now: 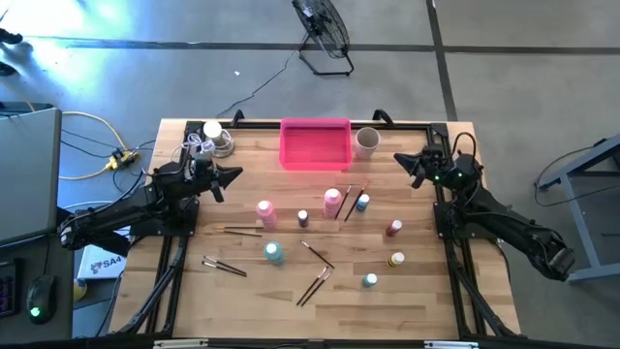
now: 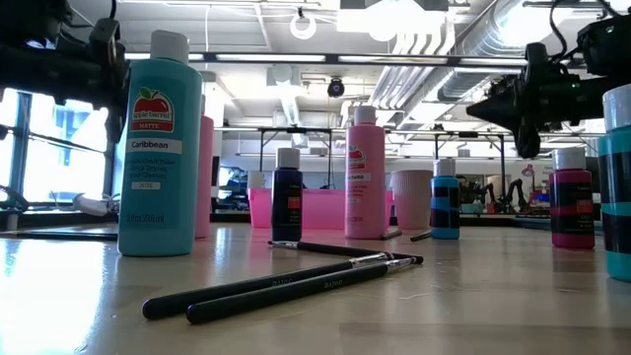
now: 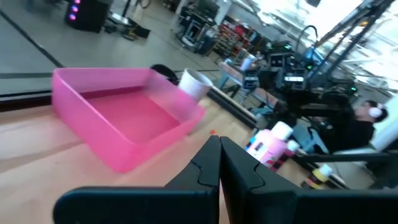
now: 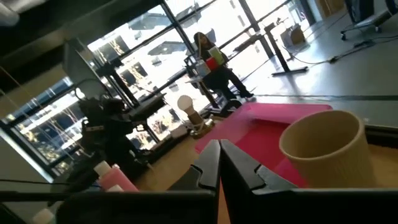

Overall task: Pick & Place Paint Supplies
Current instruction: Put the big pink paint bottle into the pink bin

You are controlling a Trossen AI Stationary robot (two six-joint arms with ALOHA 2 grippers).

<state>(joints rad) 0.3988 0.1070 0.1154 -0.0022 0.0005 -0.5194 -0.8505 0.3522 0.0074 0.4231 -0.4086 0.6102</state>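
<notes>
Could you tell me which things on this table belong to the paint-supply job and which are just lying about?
Job:
pink bottles
teal bottle
tiny bottles
brushes

Lying about:
pink tray
cup
cable coil
fan on the floor

Both arms raised, hands closed.
Left hand (image 1: 231, 175) and right hand (image 1: 402, 161) point inward toward each other; fingers (image 3: 214, 163) pressed together, nothing held in either.

Bottles (image 1: 332, 200) and brushes (image 1: 317, 254) mid-table — tray (image 1: 315, 143) behind, cup (image 1: 366, 142) beside it
</notes>
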